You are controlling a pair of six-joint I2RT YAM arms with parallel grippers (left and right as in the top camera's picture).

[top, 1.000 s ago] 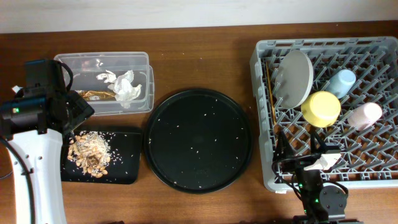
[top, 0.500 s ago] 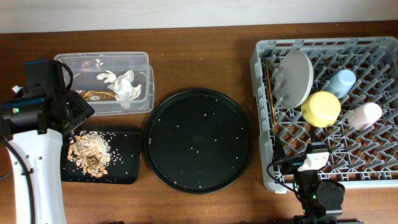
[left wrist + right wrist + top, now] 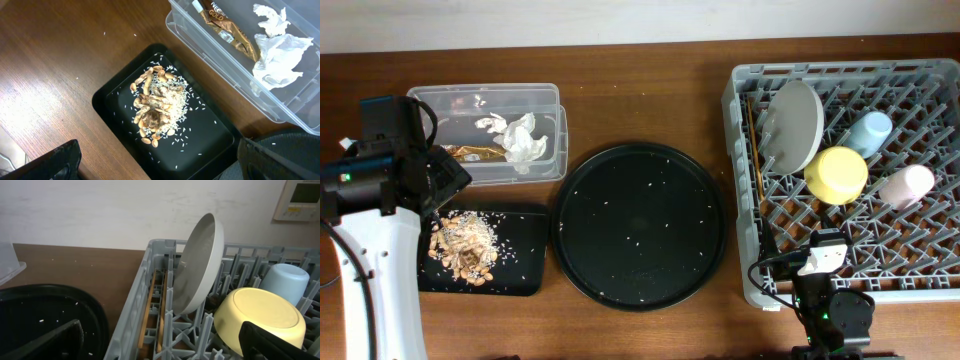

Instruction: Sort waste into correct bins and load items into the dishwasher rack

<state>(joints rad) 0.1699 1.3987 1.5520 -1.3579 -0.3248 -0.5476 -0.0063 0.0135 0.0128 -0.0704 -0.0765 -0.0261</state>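
The grey rack (image 3: pixel 930 282) holds the grey-green plate (image 3: pixel 793 125) on edge, the yellow bowl (image 3: pixel 836 174), blue cup (image 3: pixel 868 132), pink cup (image 3: pixel 906 185) and chopsticks (image 3: pixel 753 140). The clear box (image 3: pixel 440 100) holds the white tissue (image 3: pixel 520 137) and gold-brown wrapper (image 3: pixel 470 153). Food scraps (image 3: pixel 463 245) lie on the shallow black tray (image 3: pixel 520 255). My left gripper (image 3: pixel 160 167) is open and empty above that tray (image 3: pixel 210 140) and the scraps (image 3: pixel 157 102). My right gripper (image 3: pixel 160 350) is open and empty at the rack's front left corner (image 3: pixel 135 305), facing the plate (image 3: pixel 197 265) and bowl (image 3: pixel 260 317).
The large round black tray (image 3: pixel 638 222), speckled with crumbs, sits between the bins and the rack; its edge shows in the right wrist view (image 3: pixel 50 315). A white wall with a panel (image 3: pixel 300 197) stands behind the table. My left arm (image 3: pixel 380 240) runs along the left edge.
My right arm has turned its gripper a little in place and then stopped. The left arm and all objects have not moved.
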